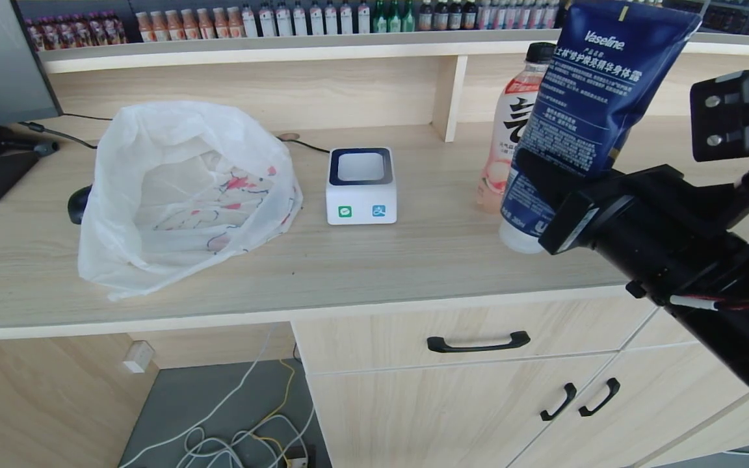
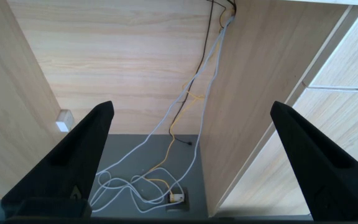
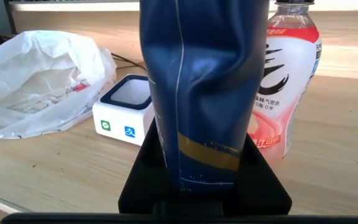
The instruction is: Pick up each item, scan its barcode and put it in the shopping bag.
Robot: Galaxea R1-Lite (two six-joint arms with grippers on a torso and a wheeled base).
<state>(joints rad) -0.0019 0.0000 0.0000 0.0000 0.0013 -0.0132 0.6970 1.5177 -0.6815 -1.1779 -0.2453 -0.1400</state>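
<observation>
My right gripper (image 1: 553,185) is shut on a dark blue lotion pouch (image 1: 592,97), held upright above the counter's right side. In the right wrist view the blue pouch (image 3: 204,93) is squeezed between the black fingers (image 3: 151,158). Behind it stands a pink-labelled drink bottle (image 1: 514,123), also the bottle (image 3: 284,81) in the right wrist view. The white barcode scanner (image 1: 361,185) sits mid-counter, left of the pouch. The open white shopping bag (image 1: 186,188) lies further left. My left gripper (image 2: 191,162) is open, hanging below counter level over floor cables.
A monitor base and a black mouse (image 1: 78,203) sit at the counter's left end. A raised shelf (image 1: 283,52) with a wooden divider (image 1: 449,97) runs along the back. Drawers with black handles (image 1: 478,342) are below the counter. Bare counter lies in front of the scanner.
</observation>
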